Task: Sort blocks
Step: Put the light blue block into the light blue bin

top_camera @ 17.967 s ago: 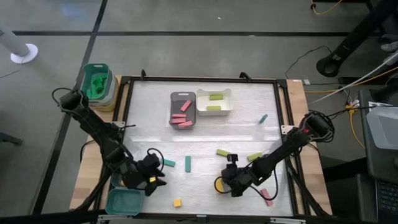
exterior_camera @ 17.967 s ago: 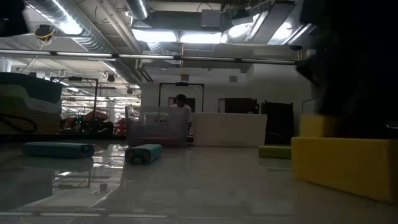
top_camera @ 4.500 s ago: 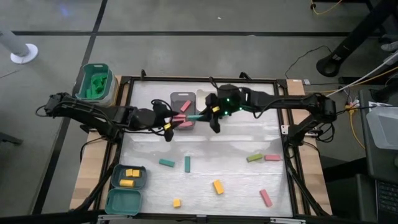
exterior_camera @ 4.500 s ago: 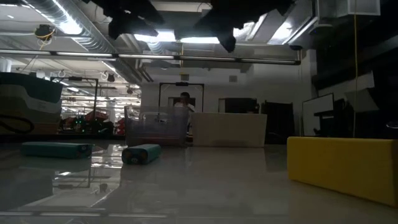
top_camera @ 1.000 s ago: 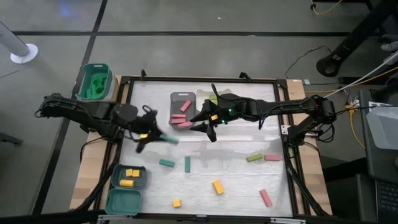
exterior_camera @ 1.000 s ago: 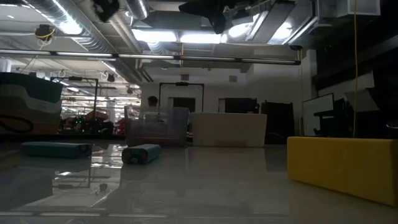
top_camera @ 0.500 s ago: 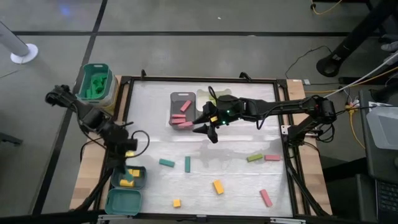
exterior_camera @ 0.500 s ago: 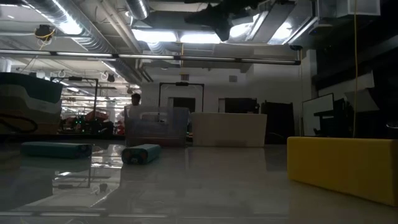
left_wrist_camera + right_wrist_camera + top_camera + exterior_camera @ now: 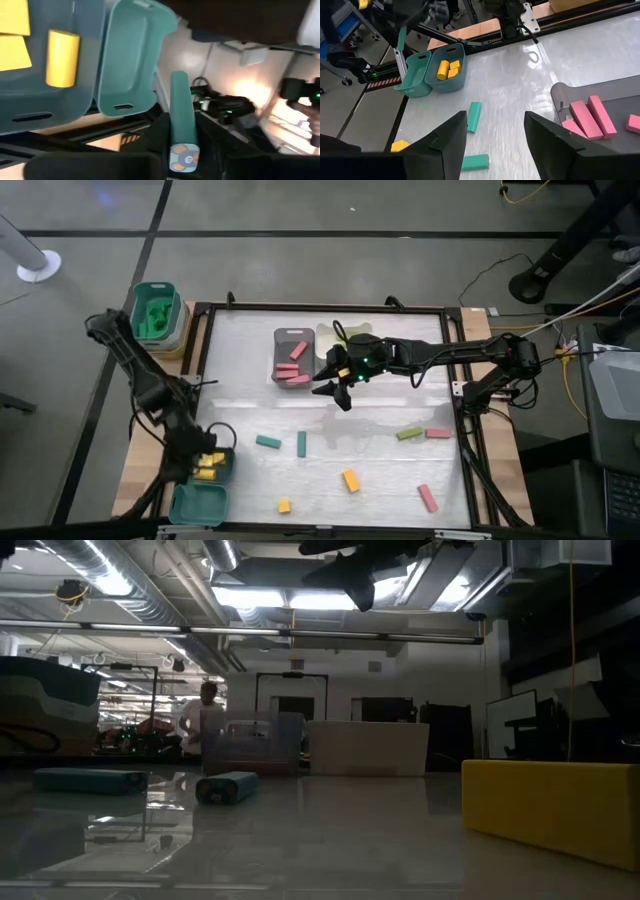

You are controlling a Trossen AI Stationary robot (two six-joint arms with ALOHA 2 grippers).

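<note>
My left gripper (image 9: 203, 460) hangs over the two teal trays at the table's near left corner, shut on a teal block (image 9: 180, 112). One tray (image 9: 228, 470) has yellow blocks in it; the other tray (image 9: 198, 504) shows no blocks. My right gripper (image 9: 336, 387) stands open above the table beside the grey tray (image 9: 280, 340) of pink blocks. Loose teal (image 9: 267, 442), yellow (image 9: 350, 480), green (image 9: 409, 434) and pink (image 9: 427, 498) blocks lie flat on the table. My left gripper pinches one end of the teal block (image 9: 182, 145) between its two fingers. The bar runs on along the fingers and sticks out past them. In the right wrist view the block (image 9: 400, 47) hangs nearly upright below the gripper, clear of the trays.
A white tray (image 9: 362, 330) with green blocks sits behind my right arm. A green bin (image 9: 153, 312) stands off the table's far left corner. A second teal block (image 9: 301, 444), a yellow cube (image 9: 284, 505) and another pink block (image 9: 438, 433) lie on the near half.
My left gripper has swung from the table's left middle toward the near left corner, sinking a little and rolling its wrist, with the teal block carried along clear of the table. It now hangs over the teal trays.
</note>
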